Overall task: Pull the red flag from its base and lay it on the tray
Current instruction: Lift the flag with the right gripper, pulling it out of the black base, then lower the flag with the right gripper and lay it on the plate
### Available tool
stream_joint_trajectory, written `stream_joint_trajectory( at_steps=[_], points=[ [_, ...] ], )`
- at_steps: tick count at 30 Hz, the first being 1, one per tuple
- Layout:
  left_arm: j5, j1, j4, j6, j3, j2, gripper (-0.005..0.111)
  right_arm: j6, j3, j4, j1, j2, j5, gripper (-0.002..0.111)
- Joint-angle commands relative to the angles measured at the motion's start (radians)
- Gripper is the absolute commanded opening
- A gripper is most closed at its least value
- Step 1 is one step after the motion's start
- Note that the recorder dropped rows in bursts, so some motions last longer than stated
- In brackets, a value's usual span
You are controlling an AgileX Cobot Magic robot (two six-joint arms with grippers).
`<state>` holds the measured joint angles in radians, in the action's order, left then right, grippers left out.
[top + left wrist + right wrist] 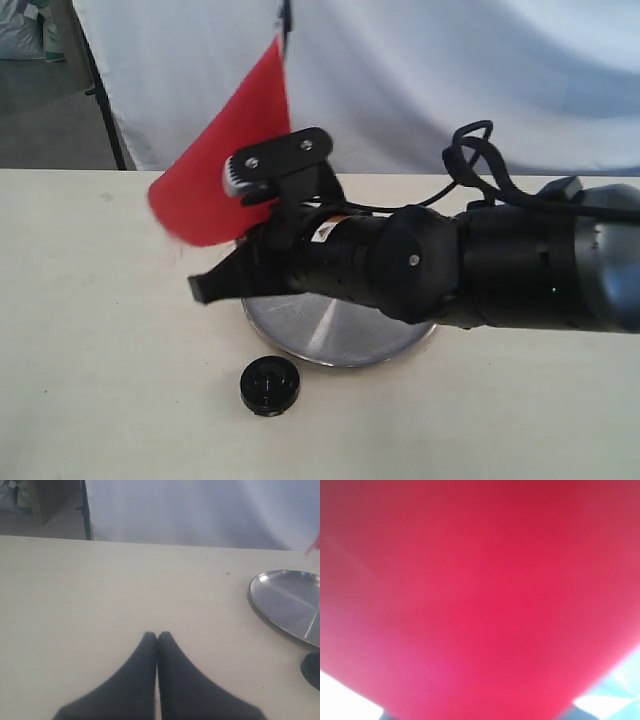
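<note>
The red flag (222,170) is up in the air at my right gripper (207,288), well clear of its base. Its black stick rises past the frame's top edge, and its lower part is hidden behind the gripper. The gripper's fingers look like a single wedge, shut, with the grip itself hidden. Red cloth (480,590) fills the right wrist view. The base (269,385), a black disc, lies empty on the table in front of the tray (330,340), which is partly hidden under the arm. My left gripper (157,636) is shut and empty above bare table, left of the tray (290,605).
The pale table (90,330) runs wide on the left. A white cloth backdrop (450,70) hangs behind the far edge, with a dark stand leg (105,110) at the back left. A black cable (480,160) loops over the right arm.
</note>
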<state>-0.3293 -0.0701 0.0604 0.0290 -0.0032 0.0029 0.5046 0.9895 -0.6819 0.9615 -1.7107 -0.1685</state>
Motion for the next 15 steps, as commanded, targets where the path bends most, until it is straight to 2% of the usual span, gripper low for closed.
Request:
stream_joint_trajectory(
  at_steps=[1, 8, 15],
  points=[
    [0.003, -0.001, -0.006, 0.002, 0.003, -0.003, 0.0, -0.123, -0.013, -0.151, -0.096, -0.064, -0.186, 0.0],
    [0.003, -0.001, -0.006, 0.002, 0.003, -0.003, 0.0, -0.319, -0.013, -0.034, -0.221, -0.17, -0.047, 0.0],
    [0.003, -0.001, -0.006, 0.002, 0.003, -0.003, 0.0, -0.362, 0.066, -0.008, -0.241, -0.292, 0.087, 0.0]
  ],
)
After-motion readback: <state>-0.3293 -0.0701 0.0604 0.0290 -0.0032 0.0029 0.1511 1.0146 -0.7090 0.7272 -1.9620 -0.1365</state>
